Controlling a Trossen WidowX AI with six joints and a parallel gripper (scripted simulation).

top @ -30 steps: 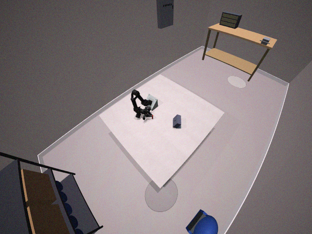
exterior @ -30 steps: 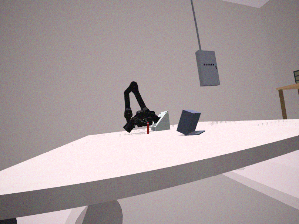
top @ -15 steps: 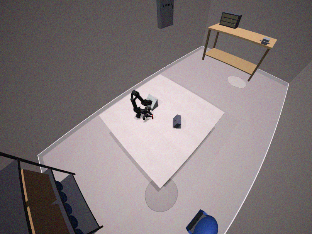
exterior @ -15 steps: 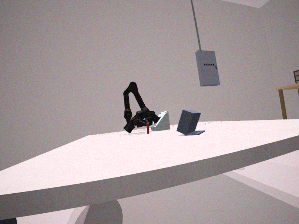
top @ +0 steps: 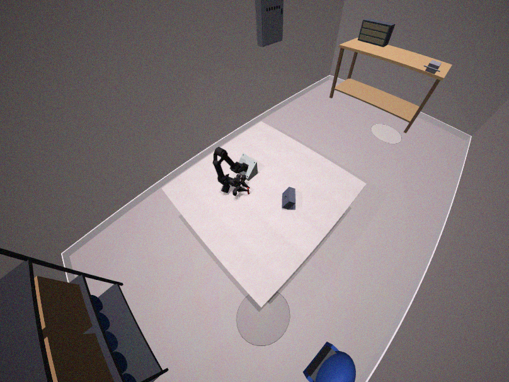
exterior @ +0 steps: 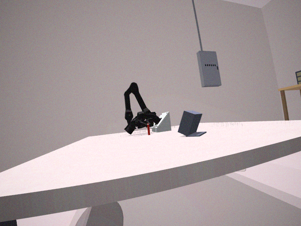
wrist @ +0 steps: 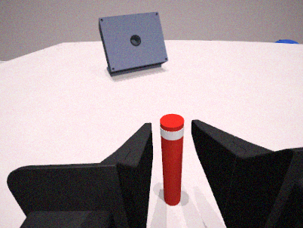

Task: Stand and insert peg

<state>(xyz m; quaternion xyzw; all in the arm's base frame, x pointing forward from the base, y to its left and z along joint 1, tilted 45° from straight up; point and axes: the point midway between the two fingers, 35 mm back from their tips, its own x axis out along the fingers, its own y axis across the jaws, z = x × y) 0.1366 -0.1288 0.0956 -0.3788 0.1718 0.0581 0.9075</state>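
The red peg (top: 248,191) (exterior: 148,129) (wrist: 172,166) stands upright on the table (top: 263,254) (exterior: 136,155), its white-banded end up and its plain end down. My gripper (top: 247,189) (exterior: 147,124) (wrist: 171,127) is open, one finger on each side of the peg's upper part, with a visible gap on both sides in the wrist view. The blue-grey sloped panel (top: 288,198) (exterior: 190,122) (wrist: 118,50) stands beyond the peg. Its one round hole (wrist: 136,40) faces the wrist camera and looks empty.
A pale sloped block (top: 249,165) (exterior: 165,124) stands close beside the arm, on the side toward the wall. A workbench (top: 394,55), a wall cabinet (top: 269,22) (exterior: 209,69) and a shelf rack (top: 65,304) are away from the table.
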